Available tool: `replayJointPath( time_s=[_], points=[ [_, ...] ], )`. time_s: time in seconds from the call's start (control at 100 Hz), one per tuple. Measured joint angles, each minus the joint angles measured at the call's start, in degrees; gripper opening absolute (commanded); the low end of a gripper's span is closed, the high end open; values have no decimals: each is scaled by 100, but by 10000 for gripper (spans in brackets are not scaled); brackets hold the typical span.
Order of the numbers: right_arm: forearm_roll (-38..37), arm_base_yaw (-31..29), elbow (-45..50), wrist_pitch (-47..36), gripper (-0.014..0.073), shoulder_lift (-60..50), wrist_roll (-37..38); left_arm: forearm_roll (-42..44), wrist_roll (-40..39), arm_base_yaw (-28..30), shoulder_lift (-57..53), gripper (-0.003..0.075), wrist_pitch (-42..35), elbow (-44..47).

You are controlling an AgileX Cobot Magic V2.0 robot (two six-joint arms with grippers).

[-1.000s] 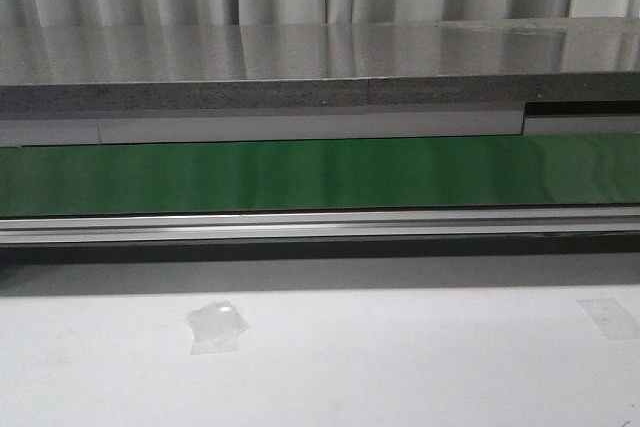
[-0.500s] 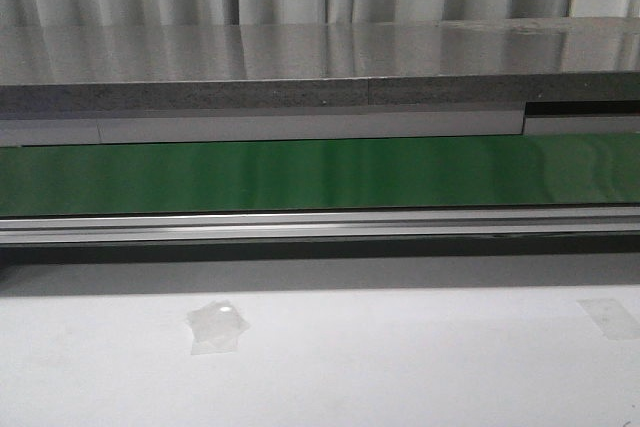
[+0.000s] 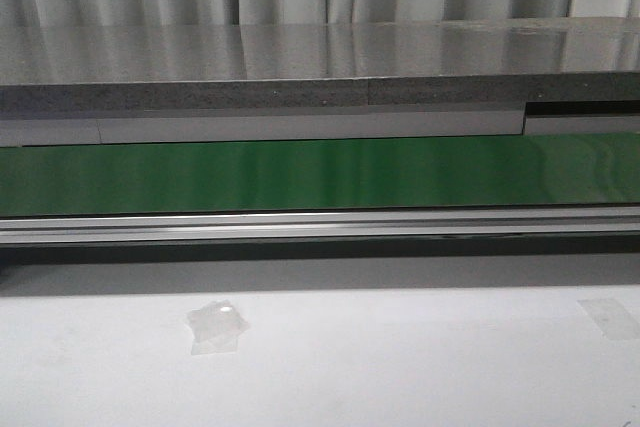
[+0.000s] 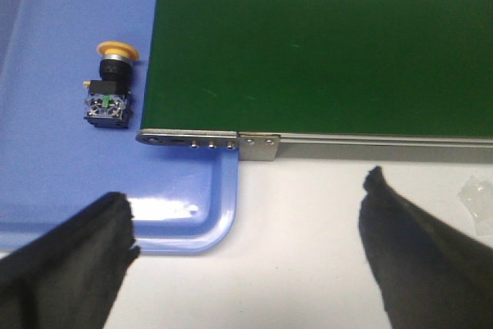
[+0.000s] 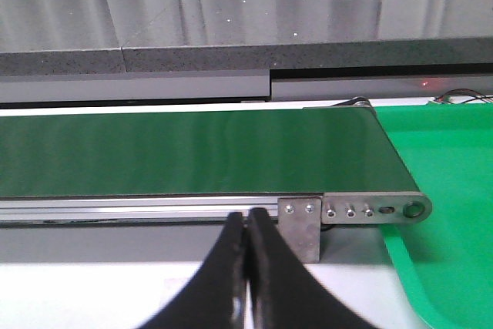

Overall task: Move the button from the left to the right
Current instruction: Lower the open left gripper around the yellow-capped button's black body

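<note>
The button (image 4: 110,86) lies on its side in a blue tray (image 4: 46,182) in the left wrist view, beside the end of the green belt (image 4: 323,59); its yellow-orange cap points away from my gripper. My left gripper (image 4: 250,206) is open and empty, its black fingers (image 4: 85,244) wide apart, over the tray's near corner and the white table. My right gripper (image 5: 246,225) is shut and empty, in front of the other end of the belt (image 5: 192,159). No gripper and no button show in the front view, only the belt (image 3: 320,175).
A green tray (image 5: 447,190) lies past the belt's end in the right wrist view. The belt's metal side rail (image 3: 320,225) runs along its near side. Pieces of clear tape (image 3: 215,327) lie on the white table. A grey ledge (image 3: 320,67) stands behind the belt.
</note>
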Motion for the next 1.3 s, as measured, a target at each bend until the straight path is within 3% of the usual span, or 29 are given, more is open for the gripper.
replayJointPath(
  time_s=[0.28, 0.5, 0.85, 1.3],
  points=[
    [0, 0, 0, 0, -68, 0, 0, 26, -21, 48, 39, 659, -25, -28],
    [0, 0, 0, 0, -68, 0, 0, 34, -21, 716, 514, 659, -211, -414],
    [0, 0, 0, 0, -68, 0, 0, -69, 235, 1864, 2378, 659, -338, -1485],
    [0, 0, 0, 0, -68, 0, 0, -370, 714, 2133, 4589, 659, -341, -2495]
  ],
)
